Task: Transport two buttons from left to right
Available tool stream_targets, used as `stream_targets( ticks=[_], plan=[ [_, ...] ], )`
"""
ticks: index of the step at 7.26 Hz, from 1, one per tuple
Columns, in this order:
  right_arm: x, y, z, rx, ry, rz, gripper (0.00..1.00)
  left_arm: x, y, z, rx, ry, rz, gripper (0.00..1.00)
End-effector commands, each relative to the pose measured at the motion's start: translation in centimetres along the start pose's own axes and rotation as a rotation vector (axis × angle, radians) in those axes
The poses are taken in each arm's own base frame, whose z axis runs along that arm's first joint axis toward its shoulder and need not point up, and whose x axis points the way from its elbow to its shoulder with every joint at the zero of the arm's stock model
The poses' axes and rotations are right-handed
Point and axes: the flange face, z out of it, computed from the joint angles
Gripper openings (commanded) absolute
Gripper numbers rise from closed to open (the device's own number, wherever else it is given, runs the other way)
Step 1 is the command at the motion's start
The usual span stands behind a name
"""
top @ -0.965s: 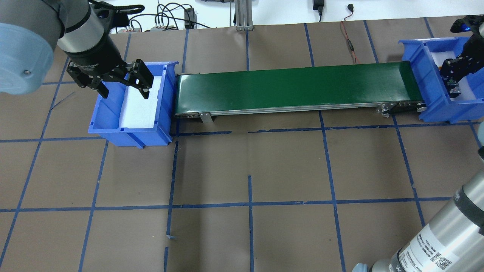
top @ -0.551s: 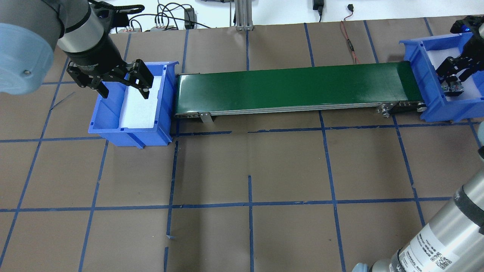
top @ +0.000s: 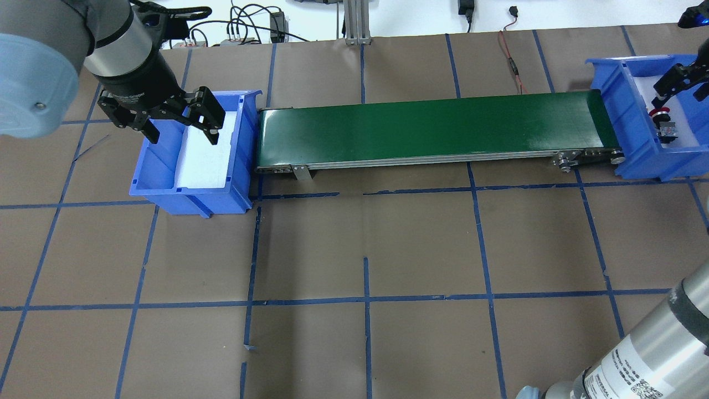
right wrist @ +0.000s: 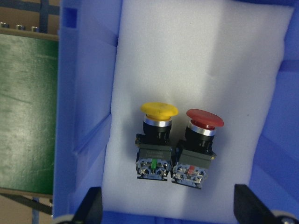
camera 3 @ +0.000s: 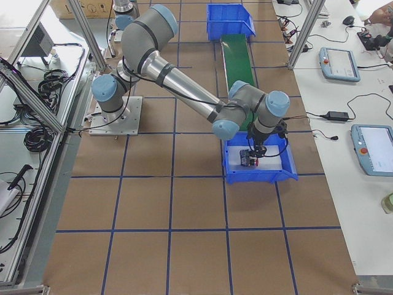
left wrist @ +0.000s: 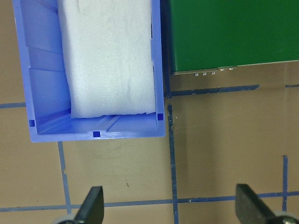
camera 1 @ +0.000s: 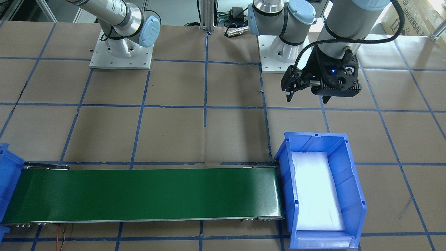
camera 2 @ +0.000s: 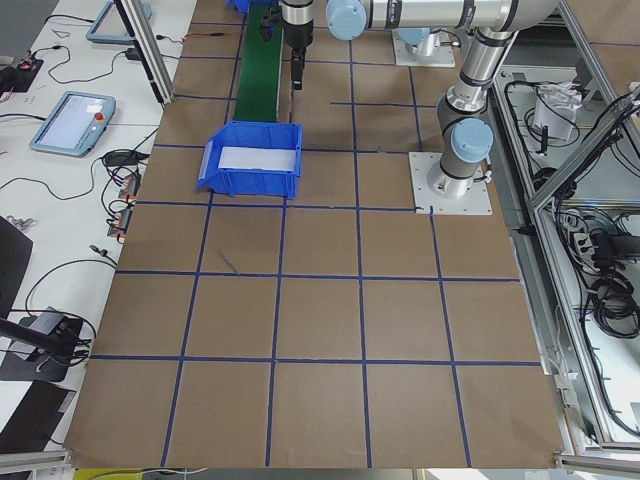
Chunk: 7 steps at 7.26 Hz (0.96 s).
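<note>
The yellow-capped button (right wrist: pixel 157 140) and the red-capped button (right wrist: pixel 198 144) lie side by side on white foam in the right blue bin (right wrist: pixel 84 93). The red one also shows in the overhead view (top: pixel 662 122). My right gripper (right wrist: pixel 169 207) hangs open and empty above them, and it shows at the overhead view's far right (top: pixel 673 83). My left gripper (top: pixel 183 130) is open and empty above the left blue bin (top: pixel 191 199), which holds only a white foam pad (left wrist: pixel 110 56). The wrist view shows the left gripper's fingertips spread wide (left wrist: pixel 170 207).
A green conveyor belt (top: pixel 432 127) runs between the two bins. Brown paper with blue tape lines covers the table (top: pixel 365 249). Cables lie along the far edge (top: pixel 243 27).
My right gripper has opened, let go of a button in the right bin, and risen away from it. The left arm has not moved.
</note>
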Motion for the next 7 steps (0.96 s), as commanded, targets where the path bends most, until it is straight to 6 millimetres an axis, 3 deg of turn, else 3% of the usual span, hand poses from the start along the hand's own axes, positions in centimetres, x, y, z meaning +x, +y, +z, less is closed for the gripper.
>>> stream_targets(
  ticks=[1,2,3,4,5,7],
  plan=[
    [-3.9,0.0,-3.6,-0.018,-0.013,-0.022,0.99,0.0,0.0,0.0,0.0,0.002,-0.002,1.0],
    [-9.7,-1.8,-4.6,-0.051,-0.014,-0.033,0.99,0.0,0.0,0.1,-0.001,0.002,-0.002,1.0],
    [-16.0,-2.4,-6.9,-0.054,-0.004,-0.038,0.99,0.1,0.0,0.0,0.0,0.002,0.0,1.0],
    [-21.6,-2.0,-7.6,-0.096,-0.011,0.017,0.99,0.0,0.0,0.1,-0.001,0.0,-0.001,1.0],
    [-27.1,-1.3,-9.0,-0.101,0.042,0.012,0.99,0.0,0.0,0.1,-0.001,0.0,-0.002,1.0],
    [-39.8,2.5,-14.9,-0.036,0.141,0.067,0.99,0.0,0.0,0.1,-0.003,0.0,-0.001,1.0]
  ],
)
